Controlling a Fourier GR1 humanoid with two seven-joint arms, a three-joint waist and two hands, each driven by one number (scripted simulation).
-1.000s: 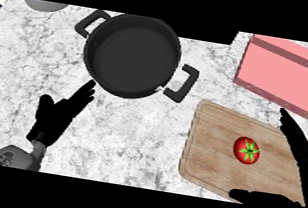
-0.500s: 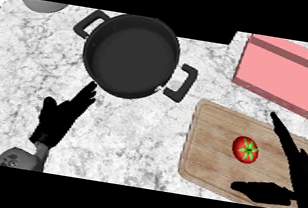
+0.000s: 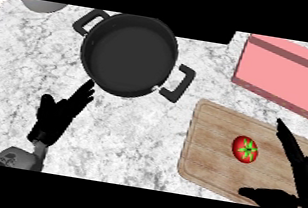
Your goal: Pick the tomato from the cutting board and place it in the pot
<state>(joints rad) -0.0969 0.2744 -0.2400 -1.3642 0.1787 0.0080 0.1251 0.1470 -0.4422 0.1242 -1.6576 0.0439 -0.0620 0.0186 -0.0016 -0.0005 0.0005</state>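
While tomato sits on board, right hand hovers just beside it, fingers straight, thumb spread, grasping nothing; left hand released, below empty pot.

Counter: grey-white marbled stone look, smooth, fills most of the frame.
Pot, upper centre: black, matt inside, two black loop handles, faint sheen along the rim.
Cutting board, lower right: pale wood, visible grain lines, matt.
Tomato on the board: glossy red skin, green stalk.
Pink box, upper right: flat, matt finish.
Left hand and right hand: matt black.
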